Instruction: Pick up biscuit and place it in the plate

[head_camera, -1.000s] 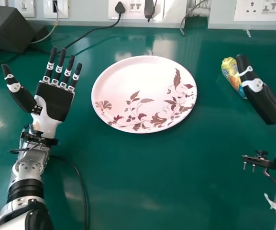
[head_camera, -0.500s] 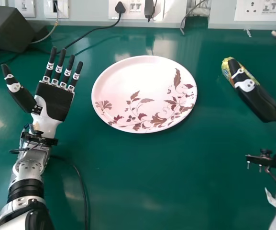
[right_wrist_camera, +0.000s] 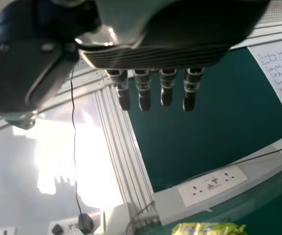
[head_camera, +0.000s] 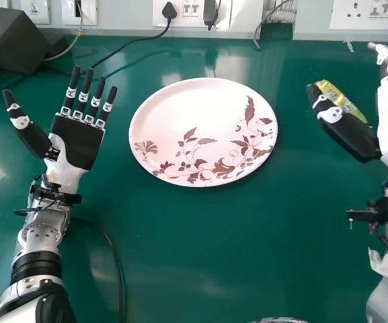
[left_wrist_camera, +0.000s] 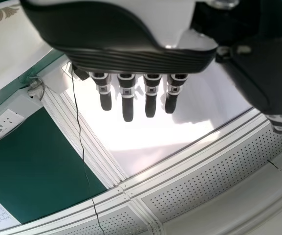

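Note:
In the head view my right hand (head_camera: 341, 128) is at the right, its thumb lying across the near-left side of the yellow biscuit packet (head_camera: 341, 99) and covering part of it; whether they touch I cannot tell. The pink floral plate (head_camera: 204, 128) rests mid-table, left of the packet. Palm up, my left hand (head_camera: 78, 140) is left of the plate with straight fingers. In the left wrist view the left hand (left_wrist_camera: 127, 100) has its fingers extended. The right wrist view has the right hand (right_wrist_camera: 143, 90) with fingers extended, and the packet (right_wrist_camera: 209, 229) at some distance from them.
A dark box (head_camera: 12, 39) stands at the back left of the green table (head_camera: 200, 249). Black cables run along the back and beside the left forearm. Wall sockets (head_camera: 375, 15) line the rear edge.
My right hand and forearm have moved left, and the thumb has shifted from the packet's right side across to its near-left side. The left hand and plate have stayed still.

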`<state>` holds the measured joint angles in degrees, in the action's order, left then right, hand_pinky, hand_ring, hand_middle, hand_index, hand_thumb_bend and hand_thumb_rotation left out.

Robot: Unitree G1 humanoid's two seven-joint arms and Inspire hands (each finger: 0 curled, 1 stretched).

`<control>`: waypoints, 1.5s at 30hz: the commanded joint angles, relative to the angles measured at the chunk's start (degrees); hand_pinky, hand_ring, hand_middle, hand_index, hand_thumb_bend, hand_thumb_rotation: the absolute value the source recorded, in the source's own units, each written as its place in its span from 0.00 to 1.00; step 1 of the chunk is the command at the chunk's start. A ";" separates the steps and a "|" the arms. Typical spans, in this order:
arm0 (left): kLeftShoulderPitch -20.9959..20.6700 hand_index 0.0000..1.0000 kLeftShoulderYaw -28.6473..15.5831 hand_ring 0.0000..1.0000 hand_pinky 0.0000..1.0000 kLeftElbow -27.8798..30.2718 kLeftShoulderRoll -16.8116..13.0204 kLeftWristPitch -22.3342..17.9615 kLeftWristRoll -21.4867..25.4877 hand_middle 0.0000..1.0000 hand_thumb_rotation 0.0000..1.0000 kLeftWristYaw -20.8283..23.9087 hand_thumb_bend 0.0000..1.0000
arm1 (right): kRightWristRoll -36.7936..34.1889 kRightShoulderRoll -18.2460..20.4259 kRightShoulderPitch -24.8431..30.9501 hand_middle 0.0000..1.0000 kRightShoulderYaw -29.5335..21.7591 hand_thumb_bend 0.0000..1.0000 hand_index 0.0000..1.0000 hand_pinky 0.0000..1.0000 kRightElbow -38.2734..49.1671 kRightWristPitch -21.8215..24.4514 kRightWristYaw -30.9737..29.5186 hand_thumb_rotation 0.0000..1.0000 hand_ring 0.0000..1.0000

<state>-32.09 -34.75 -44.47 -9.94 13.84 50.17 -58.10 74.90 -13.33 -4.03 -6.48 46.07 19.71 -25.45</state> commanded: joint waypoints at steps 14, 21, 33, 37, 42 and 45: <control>5.23 0.96 -0.35 0.89 0.95 -2.87 2.55 0.87 -0.28 0.96 0.76 0.74 1.00 | 5.12 -2.18 -5.37 1.00 0.24 0.88 1.00 0.92 -5.21 -0.51 -6.47 0.73 0.96; 4.94 0.95 -0.28 0.90 0.97 -3.00 2.54 0.43 -0.40 0.96 0.75 0.42 1.00 | 7.04 -3.78 -7.44 1.00 0.70 0.87 1.00 0.93 -8.95 -0.50 -8.12 0.74 0.96; 4.58 0.94 -0.24 0.91 1.00 -3.24 2.40 0.18 -0.43 0.96 0.72 -0.31 1.00 | 7.27 -5.49 -11.43 1.00 1.09 0.88 1.00 0.93 -14.46 0.40 -10.27 0.72 0.96; 4.48 0.93 -0.26 0.90 1.00 -3.08 2.57 0.22 -0.36 0.95 0.71 -0.06 1.00 | 6.13 -6.87 -12.47 1.00 1.10 0.88 1.00 0.92 -16.64 0.16 -9.89 0.73 0.96; 4.27 0.93 -0.33 0.90 1.00 -3.29 2.69 0.36 -0.19 0.95 0.70 -0.09 1.00 | 5.23 -8.80 -13.60 1.00 1.29 0.88 1.00 0.93 -19.72 0.23 -9.12 0.72 0.97; 4.34 0.93 -0.38 0.89 1.00 -3.04 2.87 0.35 -0.11 0.94 0.70 0.20 1.00 | 4.66 -9.94 -14.03 1.00 1.40 0.88 1.00 0.92 -21.29 0.17 -8.47 0.72 0.96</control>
<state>-32.27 -34.77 -44.11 -9.68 13.57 50.17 -58.11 80.01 -22.37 -17.29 -5.35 25.51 19.93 -34.82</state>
